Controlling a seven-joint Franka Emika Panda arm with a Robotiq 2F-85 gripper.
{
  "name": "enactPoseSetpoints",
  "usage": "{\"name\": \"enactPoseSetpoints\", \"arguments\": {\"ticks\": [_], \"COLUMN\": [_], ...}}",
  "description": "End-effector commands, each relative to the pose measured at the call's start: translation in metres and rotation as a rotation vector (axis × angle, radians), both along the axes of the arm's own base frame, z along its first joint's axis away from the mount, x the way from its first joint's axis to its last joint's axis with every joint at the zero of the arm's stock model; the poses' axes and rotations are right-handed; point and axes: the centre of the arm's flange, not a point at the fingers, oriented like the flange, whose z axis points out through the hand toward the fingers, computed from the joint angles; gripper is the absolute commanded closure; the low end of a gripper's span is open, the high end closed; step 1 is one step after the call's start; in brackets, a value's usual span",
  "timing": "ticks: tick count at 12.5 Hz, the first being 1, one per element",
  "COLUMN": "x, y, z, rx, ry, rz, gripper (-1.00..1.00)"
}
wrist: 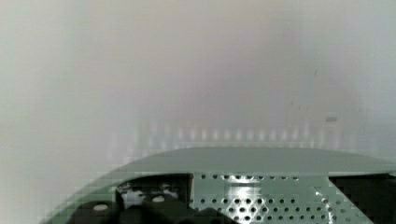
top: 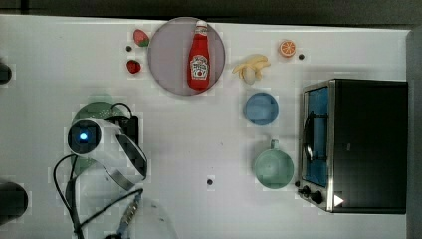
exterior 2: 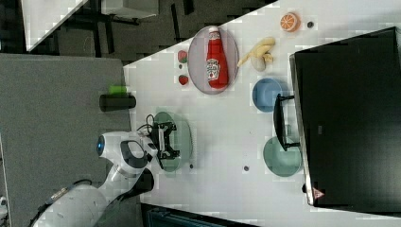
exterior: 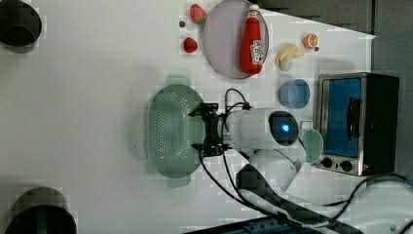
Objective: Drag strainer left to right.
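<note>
The jaws stand wide open, holding nothing, over the right-hand rim of the strainer [exterior: 171, 129] in the left view. The strainer lies on the white worktop [exterior: 97, 87], at the top view's left, well apart from the mint mug [top: 273, 168], blue bowl [top: 261, 108] and toaster oven [top: 354, 144] at the top view's right. A ketchup bottle [top: 199, 57] lies on a grey plate [top: 166, 55] beyond.

Strainer [exterior: 170, 129] pale mint green, gridded holes. Bowl [top: 261, 108] blue. Mug [top: 273, 169] mint green. Ketchup bottle [top: 199, 57] red, white cap.
</note>
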Motion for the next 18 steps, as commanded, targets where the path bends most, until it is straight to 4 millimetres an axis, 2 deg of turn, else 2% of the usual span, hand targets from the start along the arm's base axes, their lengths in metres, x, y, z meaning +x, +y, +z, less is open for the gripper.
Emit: {"name": "enactPoseSetpoints", "arguments": {"ticks": [1, 9, 18], "x": [0.005, 0.012, 0.021], "y": [-0.045, -0.142, -0.263], "z": [-0.005, -0.015, -0.019], "rx": [-0.022, -0.033, -0.103], "ry": [0.014, -0.012, -0.011], "rz": [-0.071, -0.025, 0.005], "gripper": [-1.0, -1.0, -1.0]}}
